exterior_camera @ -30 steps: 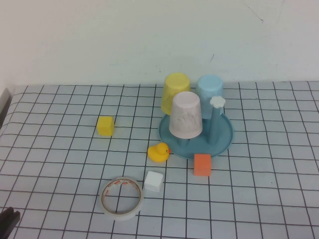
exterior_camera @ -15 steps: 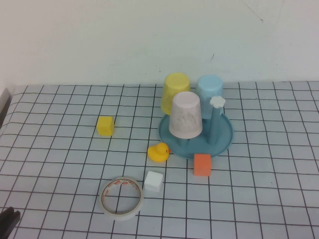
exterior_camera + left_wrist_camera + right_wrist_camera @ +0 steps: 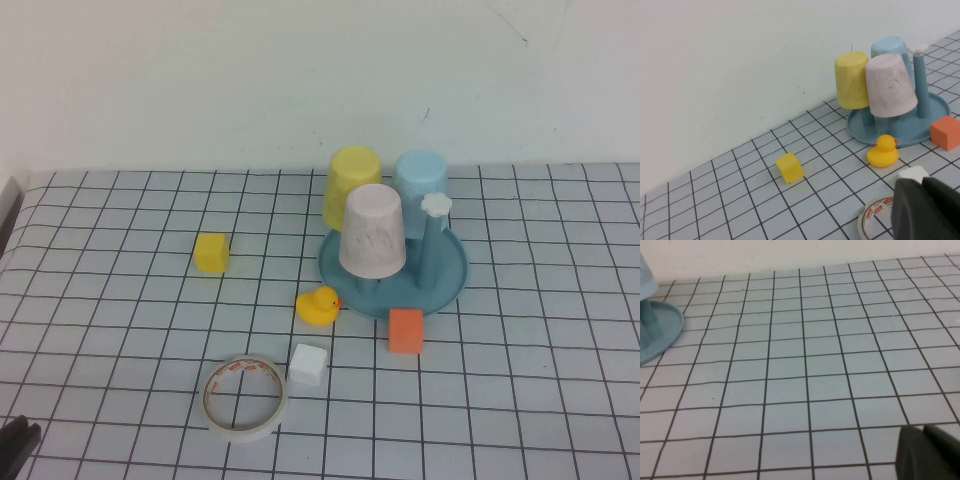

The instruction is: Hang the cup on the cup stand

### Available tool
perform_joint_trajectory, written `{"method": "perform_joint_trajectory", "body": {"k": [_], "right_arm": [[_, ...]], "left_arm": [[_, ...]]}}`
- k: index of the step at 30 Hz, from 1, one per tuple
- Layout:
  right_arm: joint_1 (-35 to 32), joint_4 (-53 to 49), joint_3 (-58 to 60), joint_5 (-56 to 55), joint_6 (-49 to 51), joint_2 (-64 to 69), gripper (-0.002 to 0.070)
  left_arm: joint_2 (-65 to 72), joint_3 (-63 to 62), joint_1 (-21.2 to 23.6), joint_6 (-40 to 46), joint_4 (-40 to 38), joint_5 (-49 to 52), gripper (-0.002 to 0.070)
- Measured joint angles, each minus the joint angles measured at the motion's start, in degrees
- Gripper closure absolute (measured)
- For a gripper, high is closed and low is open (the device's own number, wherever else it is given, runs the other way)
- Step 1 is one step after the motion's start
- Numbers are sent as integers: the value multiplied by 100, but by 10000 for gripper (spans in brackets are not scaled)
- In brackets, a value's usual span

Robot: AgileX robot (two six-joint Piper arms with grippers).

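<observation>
The pale pink cup (image 3: 373, 232) hangs upside down on a peg of the blue cup stand (image 3: 445, 280), and also shows in the left wrist view (image 3: 889, 86). A yellow cup (image 3: 353, 185) and a light blue cup (image 3: 420, 180) hang on pegs behind it. One peg with a white flower cap (image 3: 435, 205) is bare. My left gripper (image 3: 927, 210) is shut and empty, raised at the near left corner (image 3: 15, 447), far from the stand. My right gripper (image 3: 930, 452) is shut and empty over bare table; the stand's rim (image 3: 660, 332) shows at that view's edge.
A yellow duck (image 3: 318, 305), an orange block (image 3: 405, 330), a white cube (image 3: 308, 364) and a tape roll (image 3: 244, 396) lie in front of the stand. A yellow block (image 3: 211, 252) lies to its left. A white wall closes the back.
</observation>
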Motion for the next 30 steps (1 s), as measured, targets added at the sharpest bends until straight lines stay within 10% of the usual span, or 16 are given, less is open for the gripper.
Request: {"method": "perform_joint_trajectory", "body": {"k": [9,21,30], "right_arm": [[0,0,0,0,0,0,675],[0,-4,0,4,0,0,676],[0,-4,0,4,0,0,676]], "left_arm": [[-40,377,203,503,-612,-316,676],[-878,1141,2880,1481,-2254,-828,676],[-899,1554,3332,1757,-2411,-756,676]]}}
